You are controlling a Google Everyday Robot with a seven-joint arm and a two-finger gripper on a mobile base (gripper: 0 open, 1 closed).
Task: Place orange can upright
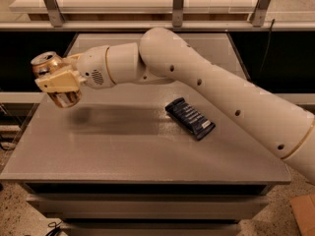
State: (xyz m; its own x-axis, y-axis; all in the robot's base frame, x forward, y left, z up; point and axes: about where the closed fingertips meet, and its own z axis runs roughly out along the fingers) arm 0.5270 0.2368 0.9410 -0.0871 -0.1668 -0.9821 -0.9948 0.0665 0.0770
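Note:
The orange can is a pale orange-gold drink can with a silver top. It hangs nearly upright, tilted a little, above the left edge of the grey table. My gripper is at the far left of the camera view and is shut on the can's middle; one cream finger crosses its front. The can's bottom is clear of the table surface, with its shadow to the right below it.
A flat dark blue snack bar wrapper lies on the table right of centre. My white arm spans from the right across the table. A glass railing with metal posts runs behind. A cardboard corner sits on the floor at lower right.

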